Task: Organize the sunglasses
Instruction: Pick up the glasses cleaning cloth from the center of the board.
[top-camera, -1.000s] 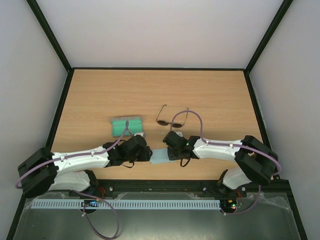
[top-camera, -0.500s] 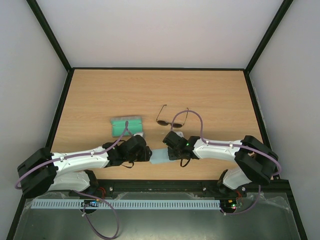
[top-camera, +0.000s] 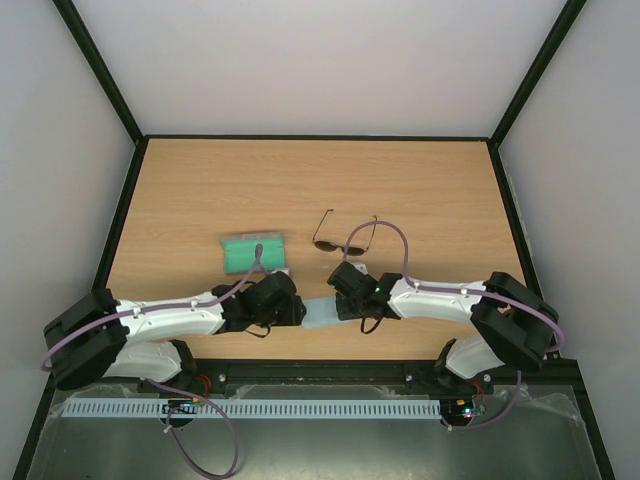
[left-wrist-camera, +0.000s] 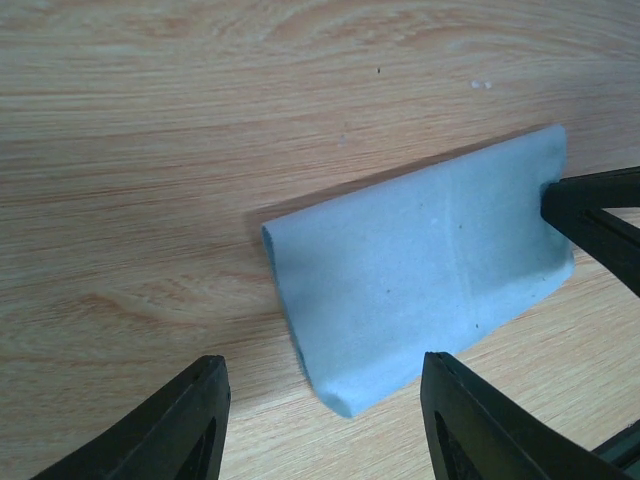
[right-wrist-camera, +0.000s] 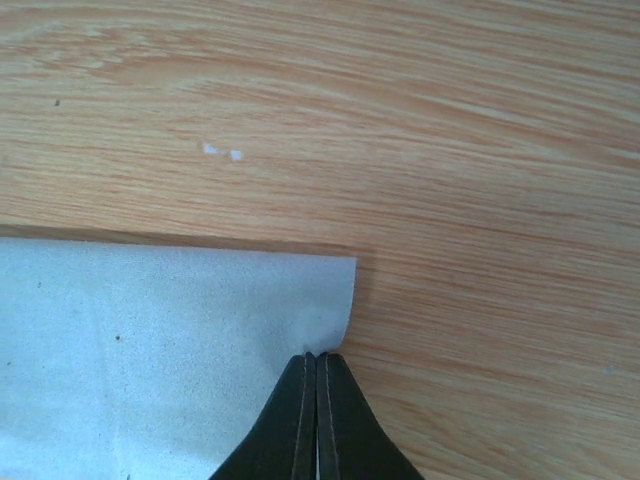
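Top external: sunglasses (top-camera: 326, 245) lie untouched on the table (top-camera: 200, 180), just behind the blue cloth (top-camera: 318, 315). Right gripper (right-wrist-camera: 318, 365) is clenched on the middle of the cloth's right edge; left gripper (left-wrist-camera: 322, 365) hangs released astride its other end. Risk: that shallow pinch slips under any pull.

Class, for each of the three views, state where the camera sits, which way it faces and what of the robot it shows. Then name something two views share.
Top external: above and behind the arms, looking down on the table; both arms, the left hand and the right hand show.
Left wrist: on the left arm, facing down at the light blue cloth; its own open fingers show.
Right wrist: on the right arm, close over the cloth's right edge; its shut fingers pinch it.
Shared: both wrist views show the cloth.
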